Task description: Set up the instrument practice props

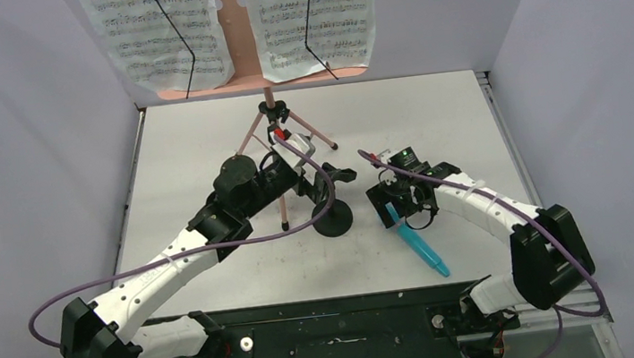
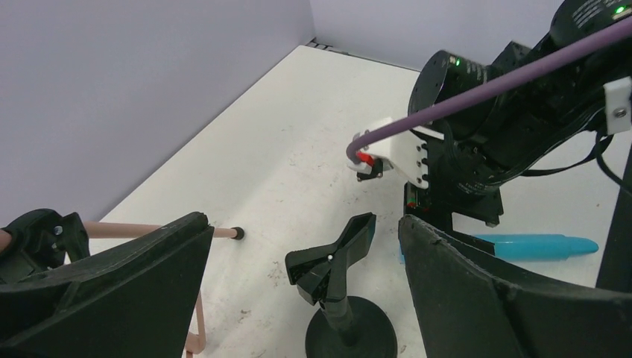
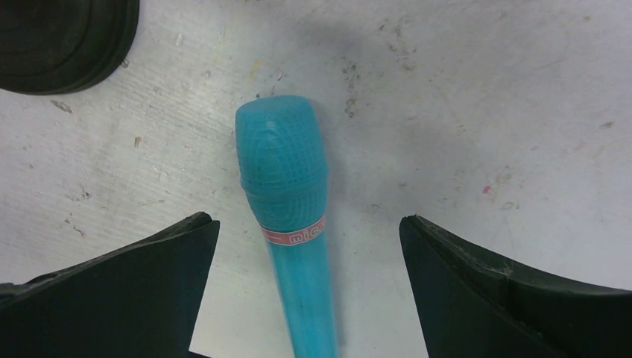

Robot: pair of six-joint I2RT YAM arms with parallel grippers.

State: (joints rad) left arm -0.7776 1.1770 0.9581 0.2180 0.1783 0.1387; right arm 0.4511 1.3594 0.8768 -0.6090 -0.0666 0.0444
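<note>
Top external view gives you the layout. The desk (image 1: 201, 138) carries a pink music stand (image 1: 235, 35) at the far edge, with the left page (image 1: 157, 35) and the right page (image 1: 312, 13) already resting on its shelf under thin wire arms. That part looks done, so your risks sit in the middle of the desk.

The 2 arms crowd together there. The left tool (image 2: 302, 220) is spread wide and holds nothing. It hovers over the black mic stand (image 2: 332, 261), with a tripod leg of the music stand just beside 1 finger. If you swing that arm sideways, you could hook the leg and shake the pages loose, or tip the mic stand off its round base.

The right tool (image 3: 307, 220) is also spread and empty. Its fingers straddle the teal microphone (image 3: 287, 186), which lies flat on the desk with its head pointing toward the mic stand base.

Your main hazard is the pinch itself. The microphone body is round and smooth, so an off-centre squeeze could roll it or squirt it out. The 2 wrists are near each other, so lifting toward the clip risks a collision or a snagged purple cable.
</note>
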